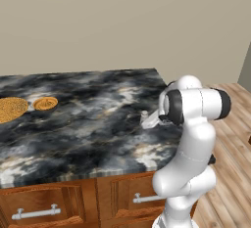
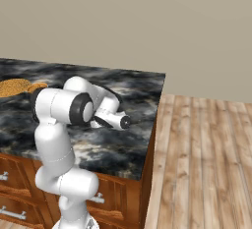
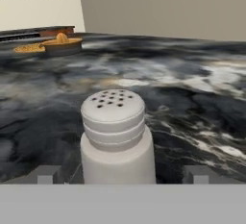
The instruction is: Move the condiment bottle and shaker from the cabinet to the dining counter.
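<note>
Hand view: far left of the shaker point(image 3: 116, 136), a flat golden-orange round and a grey-sided one with a raised orange middle lie on the dining counter point(image 3: 192, 98). The shaker stands upright on that marbled top, pale, with a holed cap and no label or writing I can read. My gripper point(image 3: 122, 175) is spread wide, one fingertip point(image 3: 45, 174) left of the shaker, the other right, neither touching it.
</note>
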